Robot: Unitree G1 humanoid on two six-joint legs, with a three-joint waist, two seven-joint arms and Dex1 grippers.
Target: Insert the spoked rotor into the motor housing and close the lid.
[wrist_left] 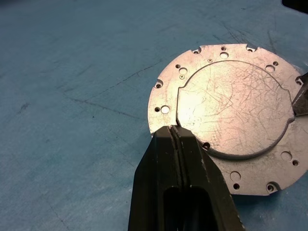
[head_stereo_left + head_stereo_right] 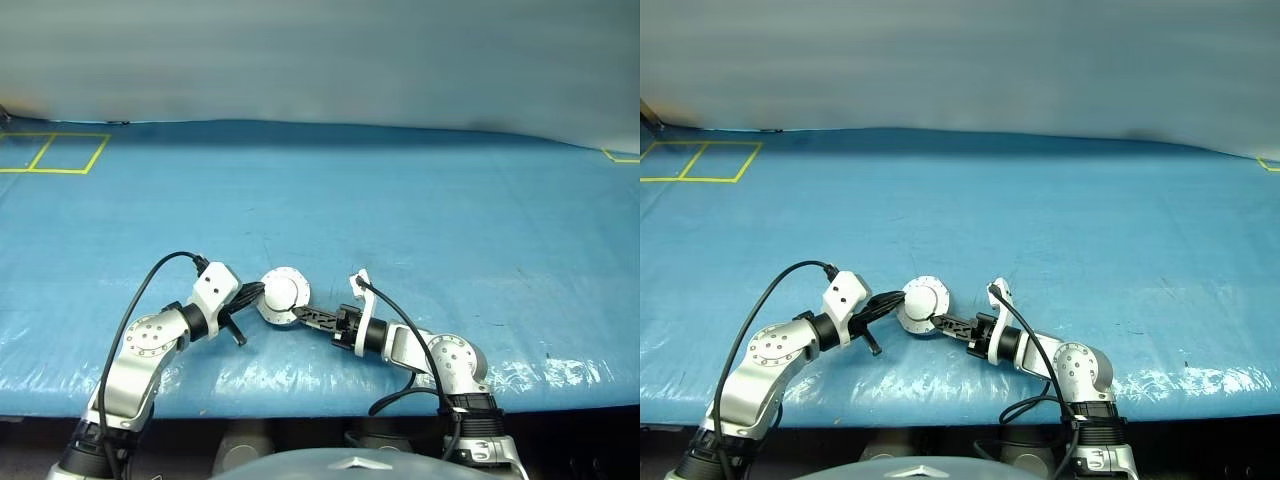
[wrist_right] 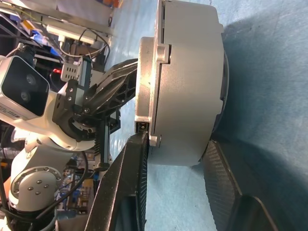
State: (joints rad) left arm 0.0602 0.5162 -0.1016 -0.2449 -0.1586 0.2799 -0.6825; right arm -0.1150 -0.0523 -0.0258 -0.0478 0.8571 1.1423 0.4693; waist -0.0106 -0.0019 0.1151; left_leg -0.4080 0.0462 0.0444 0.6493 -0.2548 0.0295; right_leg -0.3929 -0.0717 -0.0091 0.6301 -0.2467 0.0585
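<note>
housing [image 2: 284, 295] sits on the blue table cover [image 2: 400, 200], near its front edge, between the two arms in the head views, showing there as a pale round disc seen from above. left gripper [image 2: 258, 297] reaches it from the left side, and the left wrist view adds what the head views cannot: its black fingers [image 1: 180, 163] are pressed together with no gap, their tips at the rim of the flat scratched plate that forms the housing's upper face, a plate ringed with small holes and bearing a raised round panel. whether those tips pinch the plate's edge or merely lie on it cannot be told. right gripper [image 2: 303, 316] comes in from the right side at a low slant. the right wrist view shows the housing side-on as a short grey cylinder with a stepped flange, and the right fingers [image 3: 127, 187] stand apart on either side of it, one against the flange edge, the other near the opposite face where a dark rim meets the cover; contact on that far side is not clear. that same view shows the left gripper behind the housing, touching its flange, with the left wrist's camera block beyond. yellow tape lines [image 2: 60, 152] mark squares at the far left of the cover.
</note>
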